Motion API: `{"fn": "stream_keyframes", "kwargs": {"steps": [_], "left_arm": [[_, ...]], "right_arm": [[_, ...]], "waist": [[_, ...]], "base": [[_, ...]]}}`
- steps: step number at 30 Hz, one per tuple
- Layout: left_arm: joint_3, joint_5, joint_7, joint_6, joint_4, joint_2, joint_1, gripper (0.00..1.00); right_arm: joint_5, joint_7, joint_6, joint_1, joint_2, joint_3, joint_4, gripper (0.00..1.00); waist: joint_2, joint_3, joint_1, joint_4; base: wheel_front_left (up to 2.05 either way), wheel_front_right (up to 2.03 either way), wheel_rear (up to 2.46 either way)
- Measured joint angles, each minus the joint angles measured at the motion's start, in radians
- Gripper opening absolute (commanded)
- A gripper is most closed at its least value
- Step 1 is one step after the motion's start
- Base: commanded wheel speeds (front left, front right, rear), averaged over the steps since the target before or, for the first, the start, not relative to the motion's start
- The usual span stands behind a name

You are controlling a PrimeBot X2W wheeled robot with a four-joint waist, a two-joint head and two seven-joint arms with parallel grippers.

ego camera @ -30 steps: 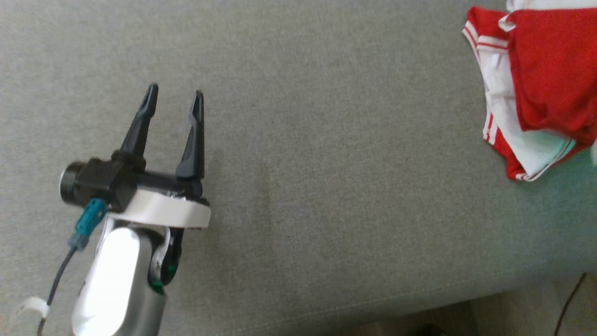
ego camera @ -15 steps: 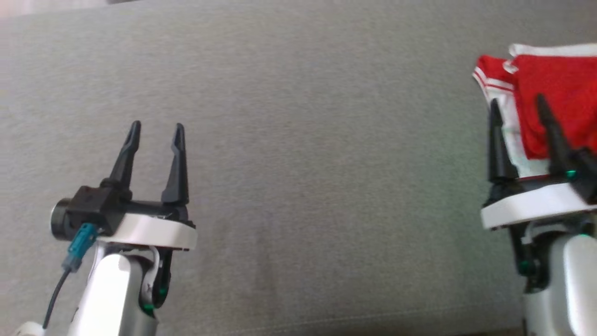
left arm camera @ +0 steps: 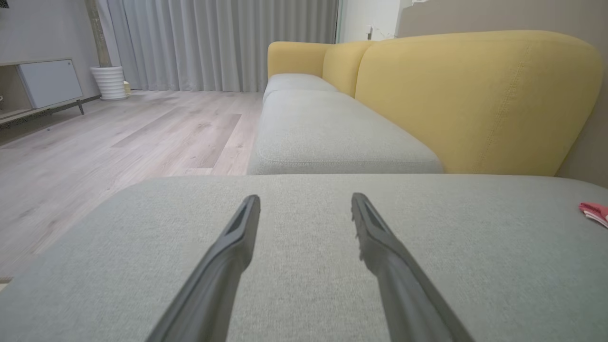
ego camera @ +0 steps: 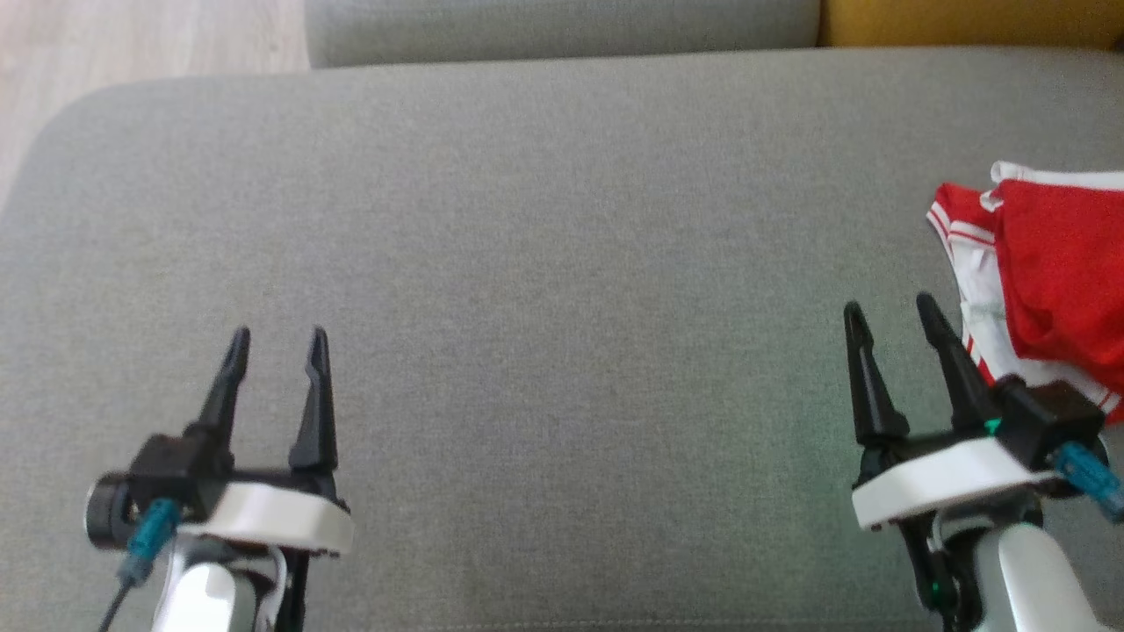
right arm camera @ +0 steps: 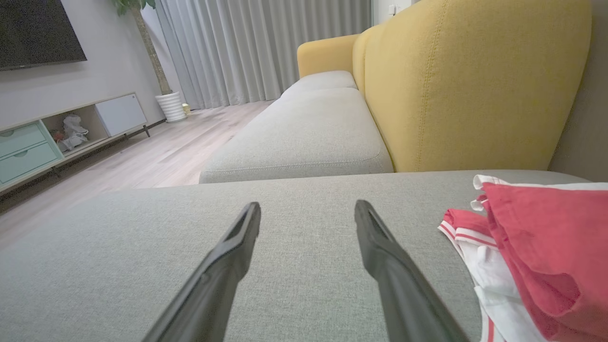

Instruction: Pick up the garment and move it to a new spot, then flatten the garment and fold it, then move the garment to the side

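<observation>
The garment (ego camera: 1058,263), a red and white bundle in loose layers, is found just to the right of the right gripper (ego camera: 889,305), close beside its outer finger. Whether it's actually touched can't be told. Nothing is held: those fingers are spread wide over bare fabric. The left gripper (ego camera: 279,333) is spread just as wide and kept well apart from the cloth, which is seen as a small red scrap far off to the right of its fingers.

Trouble to be expected, probably: if a grab is made from here, only the top red layer may get pinched, so the white striped layers get dragged along or dropped.

Under and ahead of both sets of fingers a grey cushion (ego camera: 562,263) is laid out. A yellow backrest (right arm camera: 475,85) is seen ahead to the right, with a wood floor (left arm camera: 118,137), grey curtains (left arm camera: 213,42) and a low TV unit (right arm camera: 47,137) off to the left.
</observation>
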Motion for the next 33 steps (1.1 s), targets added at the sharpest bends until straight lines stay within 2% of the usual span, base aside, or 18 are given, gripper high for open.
{"fn": "stream_keyframes", "kwargs": {"steps": [19,33], "left_arm": [[-0.057,0.019,0.044,0.000,0.005,0.035,0.112,1.00],[-0.057,0.005,0.061,0.017,0.004,0.039,0.133,1.00]], "right_arm": [[-0.056,0.043,0.000,0.144,0.005,-0.046,-0.081,1.00],[-0.054,0.055,0.000,0.176,0.005,-0.050,-0.098,1.00]], "waist": [[0.0000,-0.126,0.0000,-0.006],[0.0000,-0.136,0.0000,-0.016]], "base": [[0.00,0.00,0.00],[0.00,0.00,0.00]]}}
